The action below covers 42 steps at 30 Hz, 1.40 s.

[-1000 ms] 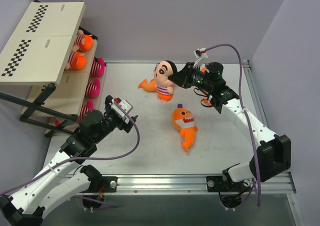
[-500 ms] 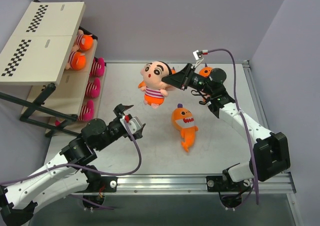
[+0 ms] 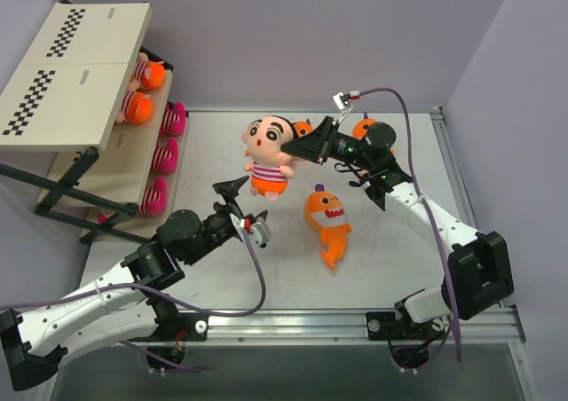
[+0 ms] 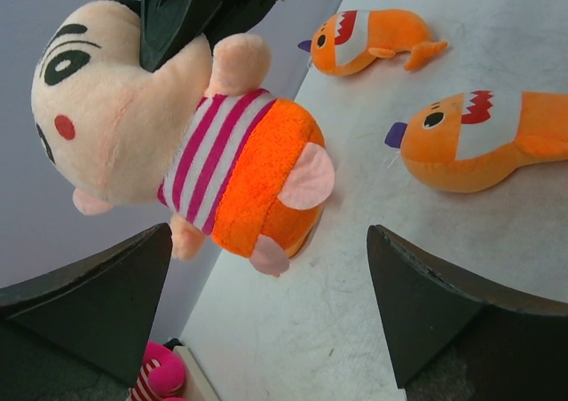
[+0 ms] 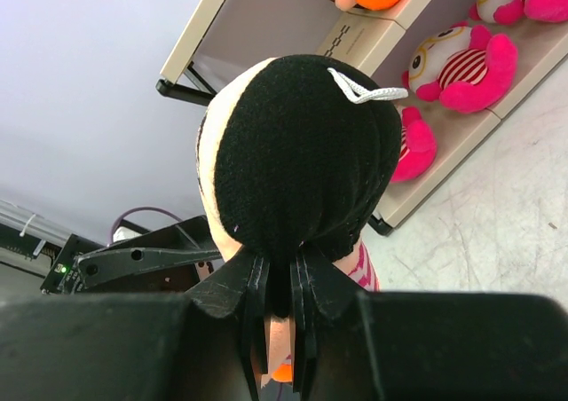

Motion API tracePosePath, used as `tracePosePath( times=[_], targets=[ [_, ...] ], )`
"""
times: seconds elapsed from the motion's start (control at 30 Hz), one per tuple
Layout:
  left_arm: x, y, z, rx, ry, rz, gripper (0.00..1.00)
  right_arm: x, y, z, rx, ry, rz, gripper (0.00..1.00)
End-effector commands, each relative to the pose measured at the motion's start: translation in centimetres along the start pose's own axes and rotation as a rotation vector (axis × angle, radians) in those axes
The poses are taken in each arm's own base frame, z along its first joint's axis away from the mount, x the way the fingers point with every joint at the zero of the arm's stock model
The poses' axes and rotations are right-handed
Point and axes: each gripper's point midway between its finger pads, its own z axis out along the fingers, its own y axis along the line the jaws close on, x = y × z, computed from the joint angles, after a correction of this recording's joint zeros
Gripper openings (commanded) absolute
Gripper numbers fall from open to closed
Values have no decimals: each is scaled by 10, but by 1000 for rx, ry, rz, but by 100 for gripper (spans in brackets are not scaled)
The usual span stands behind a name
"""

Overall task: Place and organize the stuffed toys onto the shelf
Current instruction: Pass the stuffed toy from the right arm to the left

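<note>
While right end effector [image 3: 299, 147] clamps doll [image 3: 266, 160] aloft, left end effector [image 3: 246, 208] agape, facing it.

Tucked under the top boards of the shelf [image 3: 75, 73] in the overhead view, only bodies and feet of the striped pink dolls [image 3: 164, 155] peeking out. Largely masked there by the black-haired doll [image 3: 266, 153] and the right gripper [image 3: 300, 146]: an orange shark [image 3: 303, 128]. Cut off at the left wrist view's bottom edge: a pink toy [image 4: 153, 379]; from the right wrist, no face, only the doll's hair.
</note>
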Motion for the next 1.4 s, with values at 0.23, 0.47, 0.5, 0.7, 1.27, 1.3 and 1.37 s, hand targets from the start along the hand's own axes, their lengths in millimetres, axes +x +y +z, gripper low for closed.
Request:
tracePosePath(
  times=[0.23, 0.47, 0.5, 0.7, 1.27, 1.3, 1.37],
  targets=[
    [-11, 3, 13, -47, -69, 77, 89, 4, 30, 11, -129, 24, -39, 0],
    [0, -10, 18, -24, -45, 94, 75, 7, 38, 11, -189, 16, 5, 0],
    [2, -10, 18, -32, -38, 96, 74, 8, 38, 11, -196, 15, 11, 0],
    [8, -7, 17, -69, -22, 110, 66, 10, 45, 11, -236, 12, 29, 0],
    [-1, 5, 8, -125, -63, 74, 3, 17, 30, 14, -167, 28, 34, 0],
    [-1, 4, 8, -117, -67, 68, 3, 19, 24, 14, -140, 35, 47, 0],
    [-1, 1, 7, -107, -65, 44, 2, 19, 18, 14, -113, 31, 25, 6]
  ],
)
